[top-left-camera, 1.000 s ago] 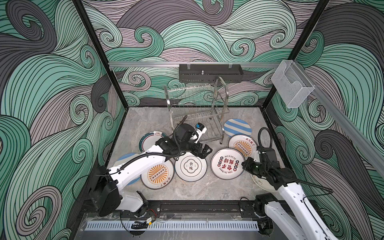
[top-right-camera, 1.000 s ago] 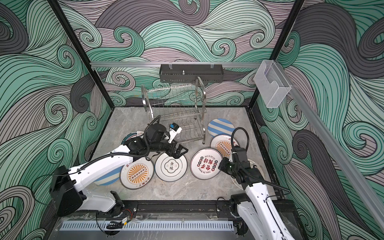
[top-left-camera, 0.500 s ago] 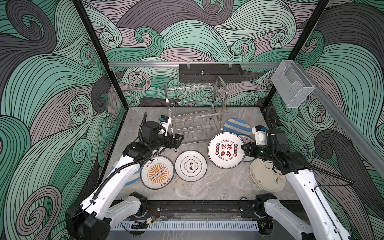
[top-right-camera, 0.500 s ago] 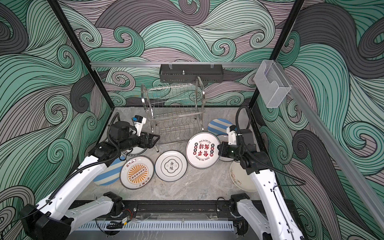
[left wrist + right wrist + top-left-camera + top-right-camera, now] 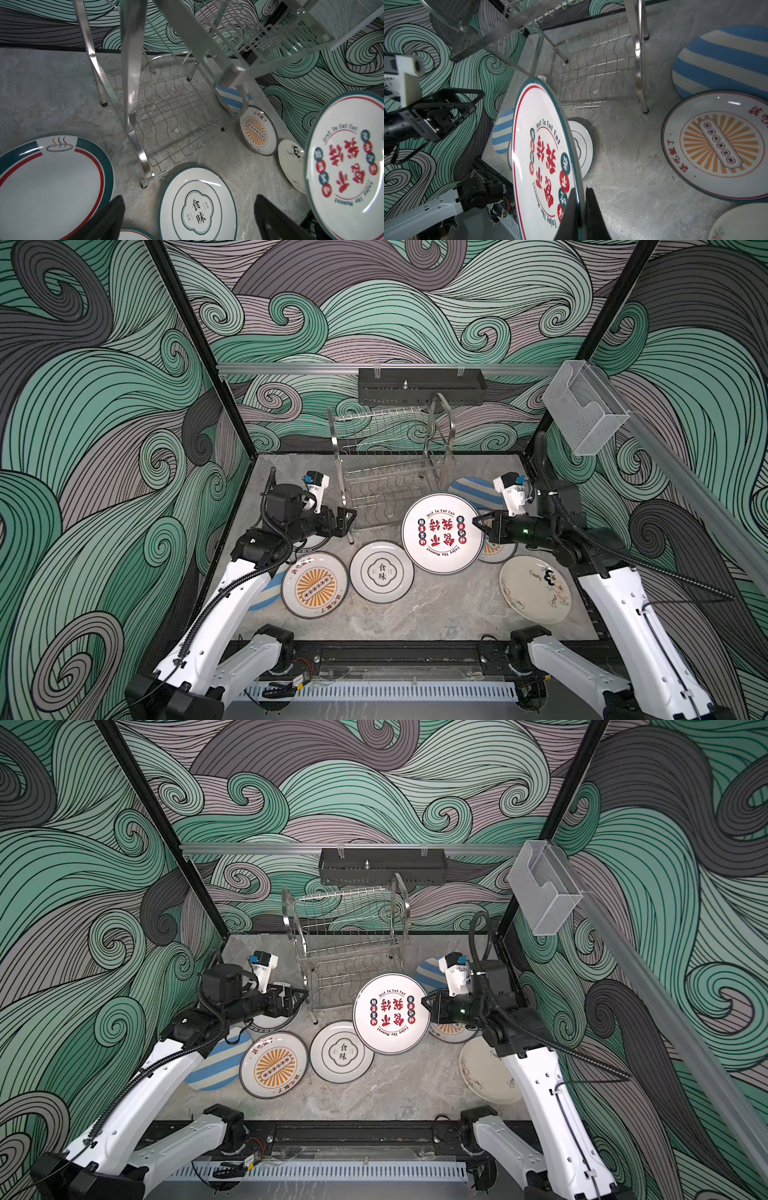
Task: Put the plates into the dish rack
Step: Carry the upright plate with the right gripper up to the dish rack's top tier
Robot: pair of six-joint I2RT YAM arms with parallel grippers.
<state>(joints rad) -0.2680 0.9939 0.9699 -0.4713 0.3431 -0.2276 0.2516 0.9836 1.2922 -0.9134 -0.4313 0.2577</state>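
Right end effector (image 5: 478, 524) clamped on rim of red-character plate (image 5: 440, 533), held above counter (image 5: 436, 614); dish rack (image 5: 386, 472) just beyond plate's far edge. Left end effector (image 5: 347, 520) open, empty, beside rack's left frame.

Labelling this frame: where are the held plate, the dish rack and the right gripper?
held plate (image 5: 441, 533), in a top view, printed centre.
dish rack (image 5: 386, 493), in a top view, lower wire tier.
right gripper (image 5: 478, 525), in a top view, between its fingers.
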